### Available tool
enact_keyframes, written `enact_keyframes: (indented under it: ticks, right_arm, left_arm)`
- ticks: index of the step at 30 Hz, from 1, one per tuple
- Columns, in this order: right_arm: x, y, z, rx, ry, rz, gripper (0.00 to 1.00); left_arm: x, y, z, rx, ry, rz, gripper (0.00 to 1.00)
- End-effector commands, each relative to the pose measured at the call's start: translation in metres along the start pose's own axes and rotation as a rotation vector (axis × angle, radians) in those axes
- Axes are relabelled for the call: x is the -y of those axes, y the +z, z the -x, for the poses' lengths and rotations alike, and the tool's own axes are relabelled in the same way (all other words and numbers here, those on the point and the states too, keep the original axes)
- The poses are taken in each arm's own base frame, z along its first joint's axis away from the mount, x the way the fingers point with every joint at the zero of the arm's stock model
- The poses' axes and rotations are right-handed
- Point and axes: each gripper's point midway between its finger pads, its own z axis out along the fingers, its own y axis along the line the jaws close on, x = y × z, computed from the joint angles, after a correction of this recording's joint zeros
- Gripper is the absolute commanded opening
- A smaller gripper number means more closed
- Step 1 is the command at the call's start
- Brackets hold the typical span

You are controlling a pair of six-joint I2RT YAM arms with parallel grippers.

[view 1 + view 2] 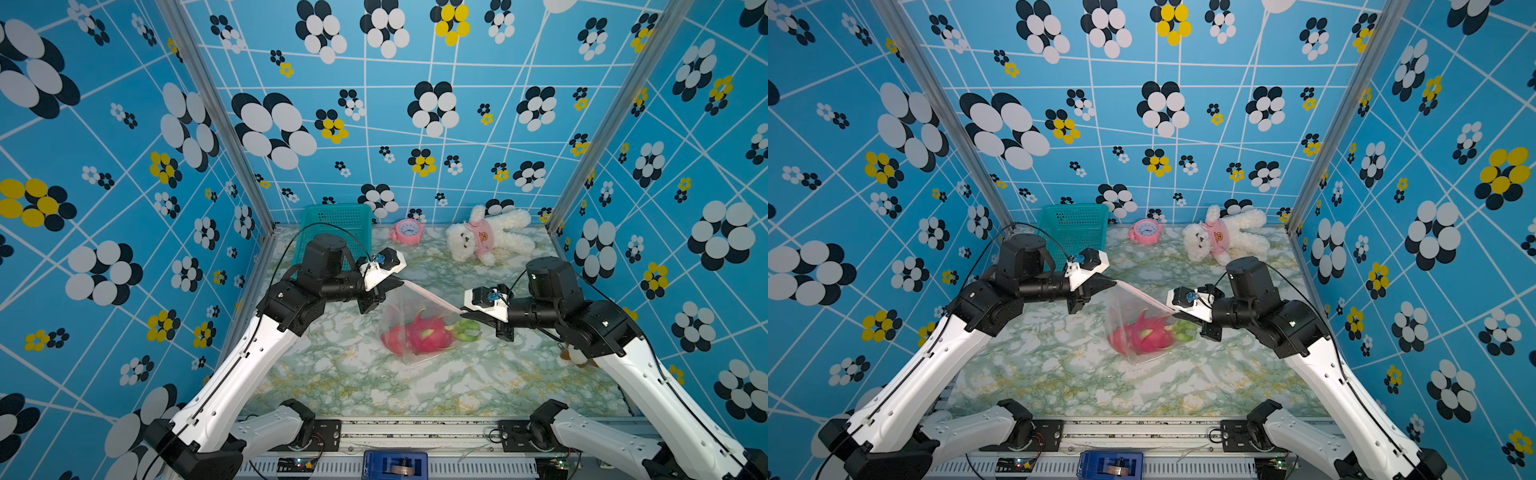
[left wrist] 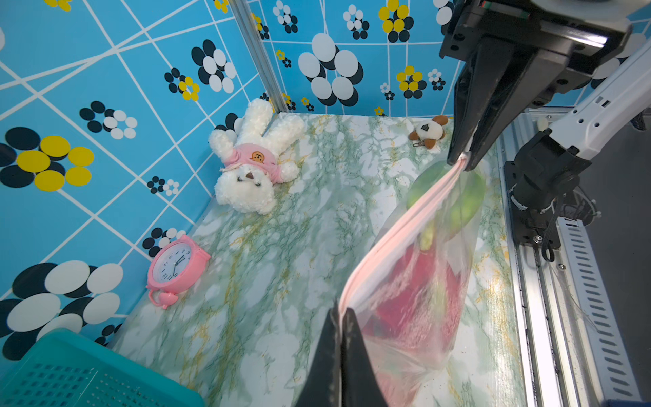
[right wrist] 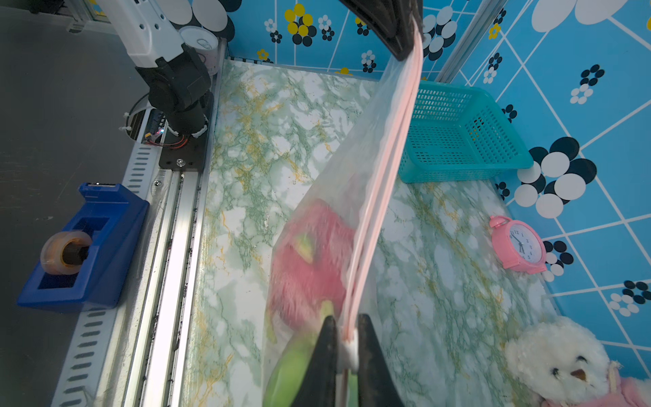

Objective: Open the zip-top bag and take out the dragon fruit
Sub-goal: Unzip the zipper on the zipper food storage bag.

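Note:
The clear zip-top bag (image 1: 401, 311) hangs stretched between my two grippers, and its low corner reaches the marbled table (image 1: 332, 374). The pale pink zip strip (image 1: 428, 296) runs taut from one to the other, its two pink lines close together. My left gripper (image 1: 401, 282) is shut on the strip's far end (image 2: 341, 312). My right gripper (image 1: 461, 311) is shut on the near end, with the white slider (image 3: 348, 349) between its jaws. Inside lies the dragon fruit (image 1: 419, 334), pink-red with green tips, blurred through the plastic in the right wrist view (image 3: 310, 253).
A teal mesh basket (image 1: 336, 224) stands at the back left. A pink alarm clock (image 1: 407, 230) and a white plush bear (image 1: 486, 239) lie along the back wall. A small plush toy (image 2: 428, 132) lies at the right edge. A blue tape dispenser (image 3: 81, 246) sits off the table's front.

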Motion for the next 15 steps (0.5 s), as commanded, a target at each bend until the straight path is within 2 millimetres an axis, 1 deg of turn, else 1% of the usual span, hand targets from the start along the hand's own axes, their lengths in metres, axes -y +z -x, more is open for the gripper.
enact_keyframes:
  ticks: [1,7,15]
  right_arm:
    - [-0.014,-0.009,-0.021,-0.068,0.041,0.008,0.03]
    - [-0.024,-0.014,-0.032,-0.088,0.065,0.005,0.03]
    - [-0.031,-0.021,-0.037,-0.098,0.077,-0.002,0.03]
  left_arm:
    - [-0.017,-0.019,0.008,0.028,0.051,0.097,0.00]
    - [-0.017,-0.022,0.005,0.028,0.050,0.090,0.00]
    - [-0.015,-0.021,0.002,0.026,0.047,0.077,0.00]
